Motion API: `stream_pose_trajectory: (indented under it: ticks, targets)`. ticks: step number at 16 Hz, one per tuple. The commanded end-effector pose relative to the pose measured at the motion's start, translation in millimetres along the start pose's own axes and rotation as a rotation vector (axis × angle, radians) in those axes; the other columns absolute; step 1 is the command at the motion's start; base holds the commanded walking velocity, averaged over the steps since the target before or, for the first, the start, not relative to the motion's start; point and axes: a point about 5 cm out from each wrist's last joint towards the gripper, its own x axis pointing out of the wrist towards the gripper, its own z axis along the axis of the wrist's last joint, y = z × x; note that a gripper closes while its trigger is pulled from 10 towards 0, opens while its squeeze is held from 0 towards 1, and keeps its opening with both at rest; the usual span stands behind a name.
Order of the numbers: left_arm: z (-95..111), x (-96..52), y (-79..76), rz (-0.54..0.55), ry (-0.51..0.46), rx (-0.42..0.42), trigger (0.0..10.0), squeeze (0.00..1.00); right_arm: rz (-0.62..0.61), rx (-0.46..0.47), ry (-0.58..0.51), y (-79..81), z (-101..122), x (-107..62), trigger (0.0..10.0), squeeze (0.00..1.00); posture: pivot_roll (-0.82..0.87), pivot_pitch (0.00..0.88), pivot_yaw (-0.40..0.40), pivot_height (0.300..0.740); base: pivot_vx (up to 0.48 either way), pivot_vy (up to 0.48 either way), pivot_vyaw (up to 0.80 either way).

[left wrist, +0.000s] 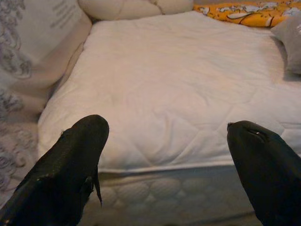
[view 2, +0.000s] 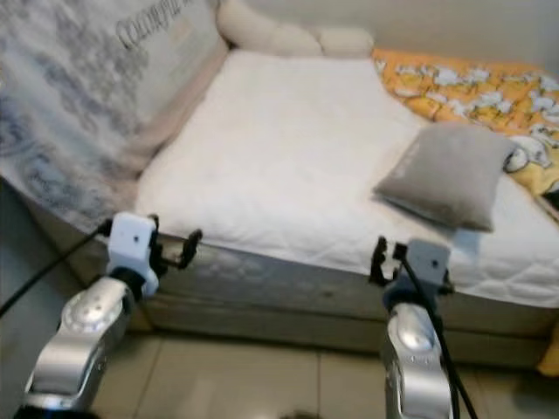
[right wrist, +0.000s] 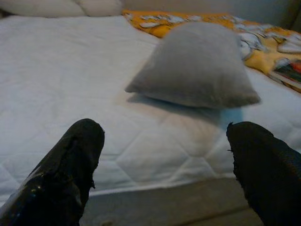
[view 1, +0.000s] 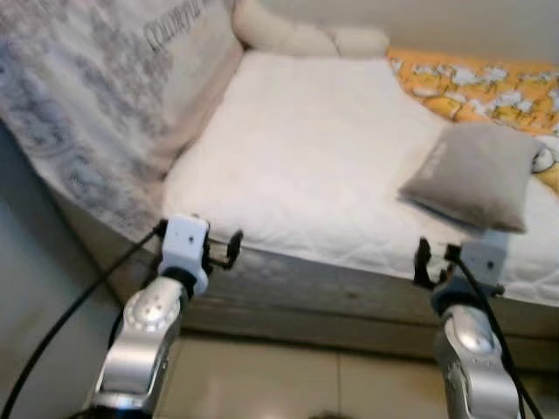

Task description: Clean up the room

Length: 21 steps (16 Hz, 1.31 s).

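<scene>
Mattress (view 1: 306,157) is quilted white cloth, matt. Grey pillow (view 1: 476,175) looks soft fabric, blanket (view 1: 476,83) printed cloth; arms shiny silver metal, floor glossy tile.

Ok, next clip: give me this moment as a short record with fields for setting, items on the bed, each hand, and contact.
setting: robot stands at the edge of a bed with a white quilted mattress
items on bed: grey pillow near the right edge; orange patterned blanket at the far right; cream pillows at the head; patterned grey cover draped on the left
left hand: raised at the mattress edge, fingers open, empty
right hand: raised below the grey pillow, fingers open, empty
contact: neither hand touches anything
</scene>
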Motion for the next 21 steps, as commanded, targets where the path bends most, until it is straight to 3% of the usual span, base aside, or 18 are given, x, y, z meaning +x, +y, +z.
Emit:
stream_pose_trajectory:
  ticks: [1,4,9,14,21]
  targets:
    - [2.4,1.4,-1.0,-0.004,-0.008,0.007,10.0,0.00,0.025,0.008,0.013,-0.5,-2.5,-1.7,10.0,0.00,0.04,0.000,-0.024,0.740,0.000,0.000,-0.80]
    - [6.1,1.3,0.1,-0.010,-0.025,-0.017,10.0,0.00,0.098,0.037,0.022,6.9,-3.2,-2.7,10.0,0.00,0.04,0.000,-0.029,0.740,0.255,0.000,0.00]
    - [6.8,1.9,-2.0,-0.015,-0.032,-0.025,10.0,0.00,0.089,0.041,0.033,4.2,-3.0,-0.6,10.0,0.00,0.04,0.000,-0.034,0.740,0.375,0.000,0.00]
    - [6.2,1.5,0.1,-0.002,-0.030,-0.024,10.0,0.00,0.085,0.046,0.033,3.6,-1.0,1.7,10.0,0.00,0.04,0.000,-0.037,0.740,0.403,0.000,-0.72]
    - [7.4,3.3,0.5,0.001,-0.032,-0.019,10.0,0.00,0.087,0.040,0.026,1.9,1.9,4.4,10.0,0.00,0.04,0.000,-0.037,0.740,0.395,0.000,0.00]
